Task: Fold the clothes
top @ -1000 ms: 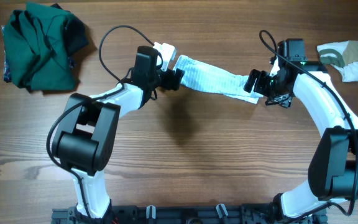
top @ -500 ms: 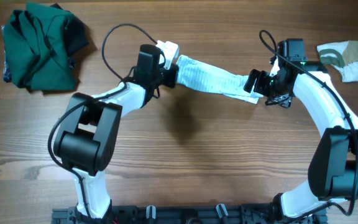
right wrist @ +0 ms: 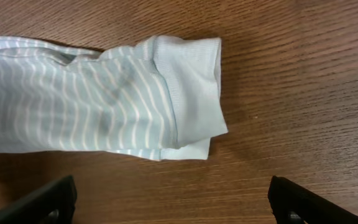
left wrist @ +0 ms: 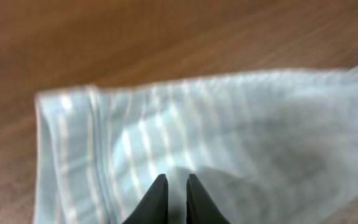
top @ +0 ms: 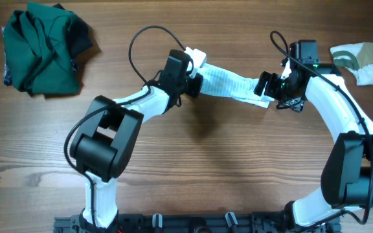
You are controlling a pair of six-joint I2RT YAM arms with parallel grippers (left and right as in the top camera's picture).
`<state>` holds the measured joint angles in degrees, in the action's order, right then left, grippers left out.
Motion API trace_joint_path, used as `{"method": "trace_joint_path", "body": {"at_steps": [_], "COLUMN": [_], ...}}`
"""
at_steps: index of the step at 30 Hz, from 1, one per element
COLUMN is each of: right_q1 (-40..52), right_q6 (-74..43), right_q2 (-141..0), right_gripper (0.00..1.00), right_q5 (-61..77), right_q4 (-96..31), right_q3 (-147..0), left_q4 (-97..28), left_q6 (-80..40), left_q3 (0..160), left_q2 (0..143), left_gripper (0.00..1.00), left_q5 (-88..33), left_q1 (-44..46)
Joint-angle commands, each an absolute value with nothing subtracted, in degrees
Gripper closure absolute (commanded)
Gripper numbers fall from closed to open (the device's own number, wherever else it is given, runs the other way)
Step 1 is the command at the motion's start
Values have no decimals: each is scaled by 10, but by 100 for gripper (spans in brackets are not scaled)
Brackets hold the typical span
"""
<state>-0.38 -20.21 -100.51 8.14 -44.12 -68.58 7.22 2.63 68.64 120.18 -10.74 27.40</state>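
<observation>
Brown wood table (top: 238, 162) fills the view, and the striped cloth (top: 228, 83) lies across the top middle, with the dark green clothes (top: 41, 48) far off at top left and the white-and-olive piece (top: 360, 61) at top right. The left gripper (top: 196, 83) is pinched shut on the cloth's left end, while the right gripper (top: 263, 86) hangs wide open over the right end, holding nothing. To fold well, I think the left one should carry its end slowly across until both ends match, then lay it flat.
</observation>
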Motion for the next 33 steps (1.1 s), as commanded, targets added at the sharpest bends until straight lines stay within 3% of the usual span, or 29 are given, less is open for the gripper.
{"method": "trace_joint_path", "body": {"at_steps": [1,8,16,19,27,28,29,32,33], "right_q1": [-6,-6,-6,-6,-6,-6,-6,-6,-6], "right_q6": [-194,-193,-183,-182,-182,-182,-183,-182,-182], "right_q2": [-1011,-1011,-1011,-1011,-1011,-1011,-1011,-1011,-1011], "right_gripper": [0,0,0,0,0,0,0,0,0], "right_q5": [91,91,91,91,91,91,91,106,110], "right_q4": [-442,-446,-452,-452,-448,-447,-444,-439,-439], "right_q3": [-681,-681,-681,-681,-681,-681,-681,-681,-681], "left_q4": [70,-29,-150,-206,-292,-299,-307,-307,-307], "left_q6": [8,11,10,8,-40,-42,-44,-44,-44], "left_q3": [695,735,752,752,752,752,752,752,752], "left_q2": [1210,1210,1210,1208,1169,1162,1146,1123,1114], "left_gripper": [88,91,85,90,82,81,68,63,48], "left_q5": [-93,-93,-94,-96,-157,-159,-158,-158,-158], "left_q1": [263,261,249,248,249,249,249,249,249]}}
